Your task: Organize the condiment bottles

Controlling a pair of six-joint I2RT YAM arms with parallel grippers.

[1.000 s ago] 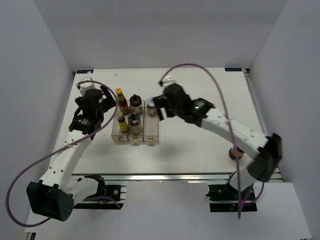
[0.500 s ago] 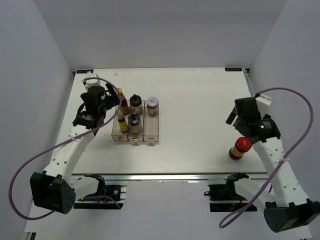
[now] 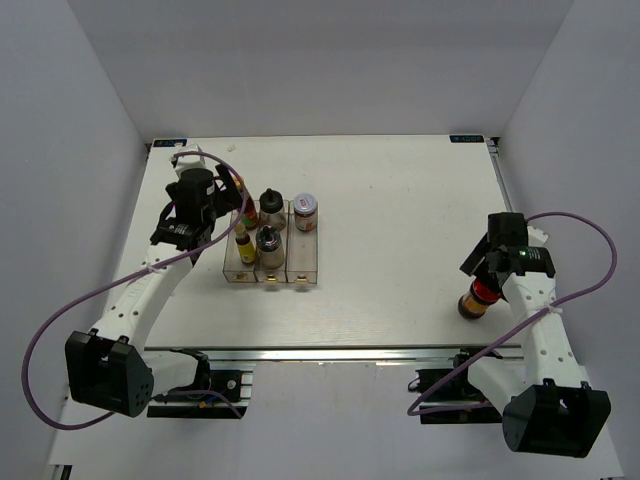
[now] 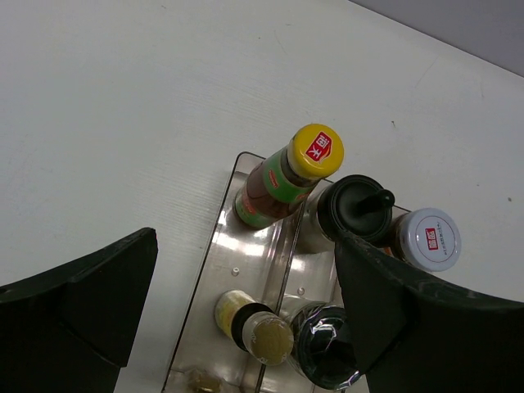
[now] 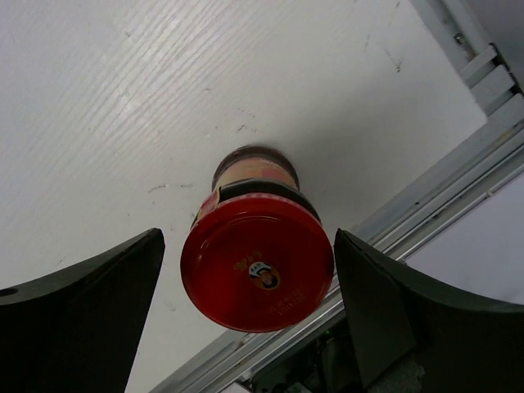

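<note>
Right pincer (image 5: 254, 274) was spread above the red-lidded dark jar (image 5: 256, 270) at the surface's (image 3: 400, 220) near-right corner. Left pincer (image 4: 246, 246) was spread over the clear three-compartment tray (image 4: 223, 255).

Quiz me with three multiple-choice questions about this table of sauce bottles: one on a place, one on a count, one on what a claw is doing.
1. Where is the red-lidded jar?
A. In the clear tray
B. Upright on the table, by its near edge, on the right
C. Lying at the far edge

2. How many bottles stand in the tray?
A. Three
B. Five
C. Seven

3. What is the right claw doing?
A. Shut on the jar
B. Open, one finger either side of the jar's lid
C. Shut on nothing

Answers:
1 B, it stands alone, far from the tray.
2 B, the left wrist view shows a slim yellow-capped bottle, a tiny bottle, two black-lidded shakers and a white-lidded jar.
3 B, gaps show between both fingers and the lid.
</note>
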